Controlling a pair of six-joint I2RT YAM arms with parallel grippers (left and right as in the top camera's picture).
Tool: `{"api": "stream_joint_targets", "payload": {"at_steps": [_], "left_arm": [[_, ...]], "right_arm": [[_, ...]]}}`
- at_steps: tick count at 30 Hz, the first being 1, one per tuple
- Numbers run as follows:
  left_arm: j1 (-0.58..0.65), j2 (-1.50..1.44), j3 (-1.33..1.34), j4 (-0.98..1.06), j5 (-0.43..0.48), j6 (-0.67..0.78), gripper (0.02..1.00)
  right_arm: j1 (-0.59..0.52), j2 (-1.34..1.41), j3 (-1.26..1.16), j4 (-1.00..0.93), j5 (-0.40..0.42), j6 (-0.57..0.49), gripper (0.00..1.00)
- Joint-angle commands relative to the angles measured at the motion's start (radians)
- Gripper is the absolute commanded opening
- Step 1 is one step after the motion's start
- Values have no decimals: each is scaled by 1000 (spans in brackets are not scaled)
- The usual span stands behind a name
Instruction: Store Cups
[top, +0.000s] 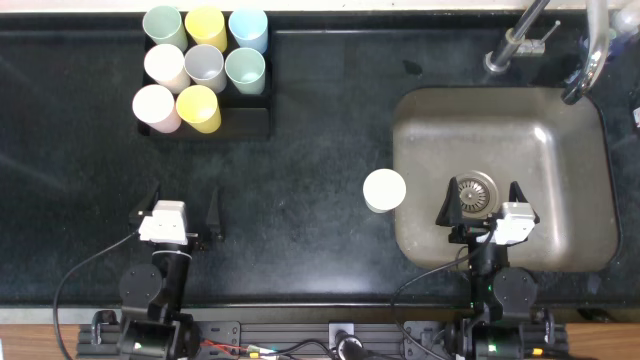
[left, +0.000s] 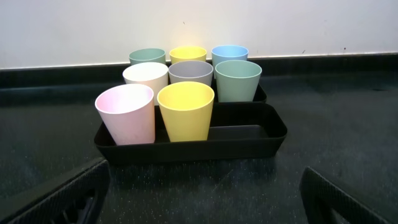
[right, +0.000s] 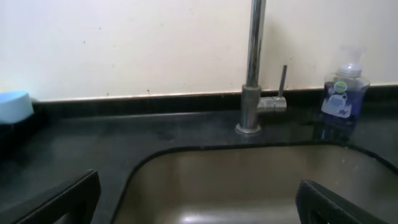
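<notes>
**One Cup Left to Store, Both Grippers Empty**

We judged the task nearly finished. Eight pastel plastic cups stood upright in the black compartmented plastic tray, which sat toward the far left corner of the dark speckled desk. One compartment lay bare, at the tray's near right corner. The ninth cup, a round white plastic cup, stood upright on the desk near its middle, just beside the left rim of the stainless steel sink and well apart from the tray.

The left gripper hovered near the front edge of the desk, facing the tray, its jaws spread wide and holding nothing. The right gripper hung over the sink basin, likewise wide and empty.

In our judgement the step in hand was fetching that last white cup. The next move called for one gripper to close on its wall or rim, carry it across to the tray and lower it upright into the bare compartment without knocking the neighbouring yellow and green cups.

As for writing, the cups and tray showed none. The blue pump soap bottle at the far edge, beside the chrome tap, carried a label, but its print was too small for us to make out.
</notes>
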Motion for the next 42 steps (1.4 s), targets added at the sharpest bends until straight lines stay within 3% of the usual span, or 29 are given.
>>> {"api": "stream_joint_targets", "payload": {"at_steps": [1, 7, 12, 14, 20, 25, 27, 31, 36, 37, 40, 42], "left_arm": [[-3, 4, -1, -4, 9, 23, 1000], [-3, 4, -1, -4, 9, 23, 1000], [-3, 4, -1, -4, 9, 23, 1000], [-3, 4, -1, -4, 9, 23, 1000], [-3, 4, -1, -4, 9, 23, 1000], [-3, 4, -1, -4, 9, 23, 1000], [-3, 4, -1, -4, 9, 23, 1000], [-3, 4, -1, -4, 9, 23, 1000], [-3, 4, -1, -4, 9, 23, 998], [-3, 4, -1, -4, 9, 23, 998], [-3, 4, -1, -4, 9, 23, 1000], [-3, 4, -1, -4, 9, 23, 1000]], "right_arm": [[-3, -7, 53, -29, -79, 175, 996], [2, 111, 385, -338, -153, 347, 998], [2, 338, 750, -510, -326, 351, 996], [2, 441, 907, -630, -348, 357, 998], [8, 771, 1312, -1154, -266, 443, 998], [67, 1033, 1547, -1471, -249, 499, 998], [111, 1134, 1609, -1567, -207, 497, 996], [219, 1308, 1678, -1596, -182, 324, 998], [281, 1466, 1687, -1566, -175, 196, 998], [286, 1492, 1687, -1566, -152, 203, 996], [290, 1559, 1687, -1584, -23, 353, 998], [290, 1588, 1682, -1550, 7, 380, 998]]}}
